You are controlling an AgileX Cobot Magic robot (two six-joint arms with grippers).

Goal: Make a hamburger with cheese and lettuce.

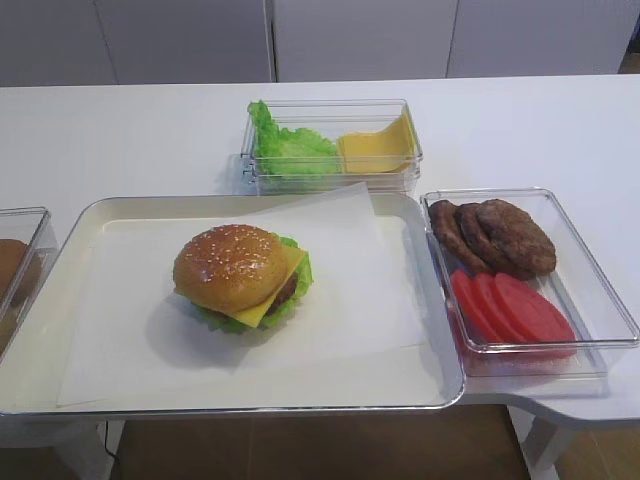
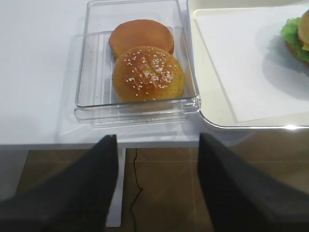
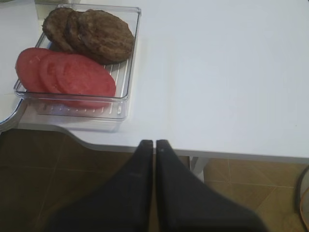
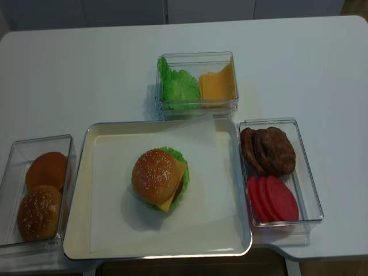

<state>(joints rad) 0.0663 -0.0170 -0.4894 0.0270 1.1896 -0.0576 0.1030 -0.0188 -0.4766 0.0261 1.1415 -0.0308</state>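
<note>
Left gripper point(image 2: 157, 186): jaws spread well apart, nothing between them, touching nothing; it hangs off the table's front edge, below the clear bun box point(image 2: 137, 104).
Right gripper point(image 3: 154, 147): fingers pressed together, holding nothing; it hangs off the table edge, near the clear patty and tomato box point(image 3: 77, 104).
Hamburger point(image 4: 158, 179): assembled, sitting on the white paper point(image 4: 213, 190) in the tray point(image 4: 77, 190), near the tray's middle.
Cheese point(image 4: 175, 175): flat yellow square under the sesame bun top, corners jutting out toward the tray's right and front.
Lettuce point(image 4: 172, 154): green frill showing around the patty, beneath the cheese.
Bun box contents: one sesame bun top point(image 2: 147, 73), one plain bun piece point(image 2: 141, 35) behind it.
</note>
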